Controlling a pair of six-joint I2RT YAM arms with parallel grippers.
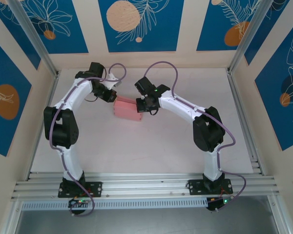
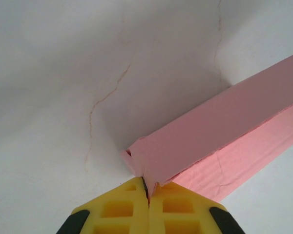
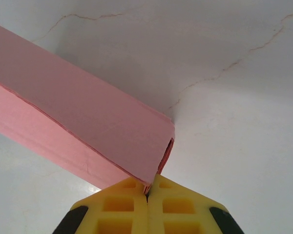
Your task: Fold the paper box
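Note:
The pink paper box [image 1: 128,109] is a folded-up rectangular box on the white table, between the two arms. My left gripper [image 1: 113,99] is at its left end and my right gripper [image 1: 145,107] at its right end. In the left wrist view the box [image 2: 219,126] runs up to the right, and the yellow fingers [image 2: 118,209] of the left gripper [image 2: 148,191] are shut on its near corner edge. In the right wrist view the box [image 3: 78,122] runs up to the left, with the right gripper [image 3: 147,189] shut on its lower corner beside the open end.
The white tabletop [image 1: 146,146] has fine cracks. Cream side walls [image 1: 263,112] and aluminium rails [image 1: 146,187] bound it on all sides, and there is free room in front of the box.

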